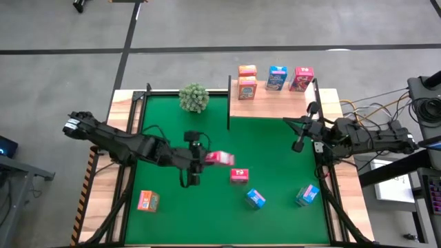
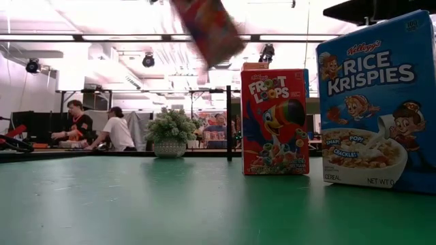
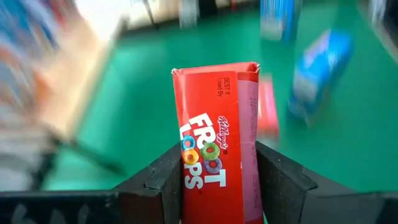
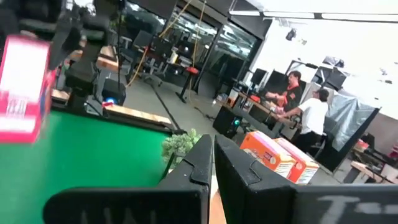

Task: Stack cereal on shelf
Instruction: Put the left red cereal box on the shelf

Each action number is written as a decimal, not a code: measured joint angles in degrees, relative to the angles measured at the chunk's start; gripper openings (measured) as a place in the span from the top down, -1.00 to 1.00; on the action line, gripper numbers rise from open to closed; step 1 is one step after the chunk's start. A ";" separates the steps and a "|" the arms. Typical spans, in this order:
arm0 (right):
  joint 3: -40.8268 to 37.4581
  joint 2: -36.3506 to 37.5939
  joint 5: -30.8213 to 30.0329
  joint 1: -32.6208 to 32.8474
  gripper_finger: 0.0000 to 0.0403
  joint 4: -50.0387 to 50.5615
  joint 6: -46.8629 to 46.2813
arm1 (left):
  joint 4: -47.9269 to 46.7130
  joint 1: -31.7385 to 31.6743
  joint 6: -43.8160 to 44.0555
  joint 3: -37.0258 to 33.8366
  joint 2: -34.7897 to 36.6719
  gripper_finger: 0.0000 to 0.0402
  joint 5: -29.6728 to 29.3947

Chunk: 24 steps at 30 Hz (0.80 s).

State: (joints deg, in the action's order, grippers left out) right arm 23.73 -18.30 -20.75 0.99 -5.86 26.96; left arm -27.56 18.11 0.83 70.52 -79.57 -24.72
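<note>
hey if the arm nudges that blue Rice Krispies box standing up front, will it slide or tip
The Rice Krispies box stands upright, tall against its base, so a high nudge probably tips it. The green mat looks grippy, making sliding less likely. As thin cardboard, it likely dents under a hard squeeze.

My left arm reaches in from the worktop's left edge, elbow bent, wrist stretched toward the middle. Its left pincer (image 1: 204, 158) is clamped on a red cereal box (image 3: 217, 149), one finger (image 3: 163, 180) pressed against each side, with the box lifted clear and standing out ahead of the fingertips. My right arm waits folded at the right edge, its right pincer (image 1: 298, 146) closed, fingers pressed together.
</note>
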 joint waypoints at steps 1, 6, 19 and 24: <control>0.00 1.01 0.29 0.02 0.96 0.94 0.04 | 3.08 -0.44 -3.27 0.65 0.00 0.25 -0.09; 0.00 7.86 3.03 0.02 0.96 4.28 1.27 | 15.46 -4.40 -16.99 2.27 0.02 0.25 1.85; -0.41 16.33 10.15 0.00 0.96 8.58 2.28 | 36.96 -21.86 -15.49 3.38 -4.27 0.25 13.32; -0.52 16.67 10.23 0.00 0.96 9.21 1.29 | 37.37 -24.48 -16.00 7.64 -10.58 0.25 13.79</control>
State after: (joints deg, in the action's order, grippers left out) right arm 23.21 -1.63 -10.52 0.99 3.35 28.25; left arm 9.80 -6.37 -15.16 78.16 -90.15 -10.92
